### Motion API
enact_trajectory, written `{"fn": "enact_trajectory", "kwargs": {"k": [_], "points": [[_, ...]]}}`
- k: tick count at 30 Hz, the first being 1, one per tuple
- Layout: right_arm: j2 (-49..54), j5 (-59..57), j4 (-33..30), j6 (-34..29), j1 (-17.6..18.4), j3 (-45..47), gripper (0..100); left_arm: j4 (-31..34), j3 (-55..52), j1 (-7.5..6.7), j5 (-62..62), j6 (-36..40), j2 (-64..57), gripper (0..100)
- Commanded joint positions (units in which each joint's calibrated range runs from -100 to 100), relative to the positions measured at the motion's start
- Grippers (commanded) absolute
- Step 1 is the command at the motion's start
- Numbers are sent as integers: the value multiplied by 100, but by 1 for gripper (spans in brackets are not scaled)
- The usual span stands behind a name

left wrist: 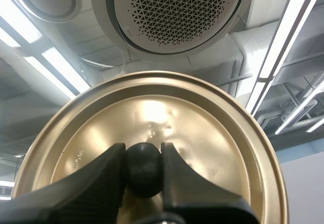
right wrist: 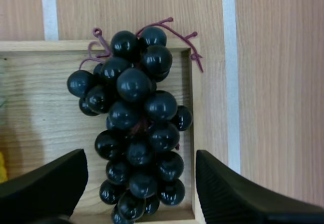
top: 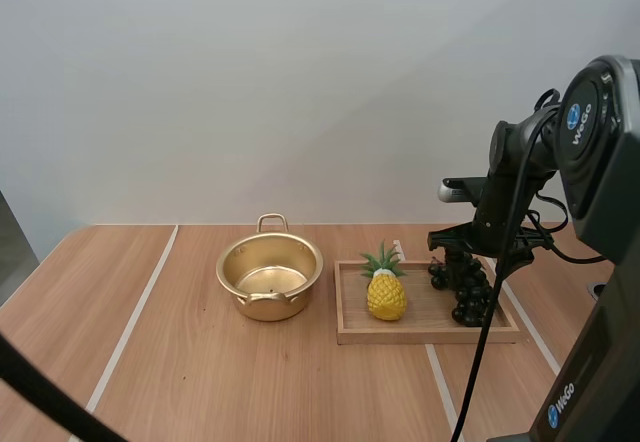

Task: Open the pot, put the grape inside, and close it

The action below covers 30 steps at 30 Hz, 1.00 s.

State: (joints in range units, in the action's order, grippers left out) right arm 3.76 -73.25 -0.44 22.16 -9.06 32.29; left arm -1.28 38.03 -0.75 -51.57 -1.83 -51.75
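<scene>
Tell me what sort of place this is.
Probably a robot test bench, not a kitchen: a wooden table with white lines, a toy-like pineapple and grapes on a wooden tray beside an open pot, and the left tool holding the lid by its knob.

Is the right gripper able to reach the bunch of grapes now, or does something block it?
Probably yes. The right gripper is open above the bunch of grapes, one finger at each side; nothing covers the bunch in the wooden tray.
</scene>
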Motion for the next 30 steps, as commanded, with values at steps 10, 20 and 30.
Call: {"fn": "enact_trajectory", "kwargs": {"k": [10, 20, 30], "points": [[-554, 243, -61, 49, -20, 24, 100, 45, 20, 2, -22, 22, 69, 0], [-607, 225, 271, 377, -20, 24, 0, 45, 20, 2, -182, 22, 108, 0], [-426, 25, 573, 555, -20, 12, 0, 170, 20, 2, -397, -11, 108, 0]]}}
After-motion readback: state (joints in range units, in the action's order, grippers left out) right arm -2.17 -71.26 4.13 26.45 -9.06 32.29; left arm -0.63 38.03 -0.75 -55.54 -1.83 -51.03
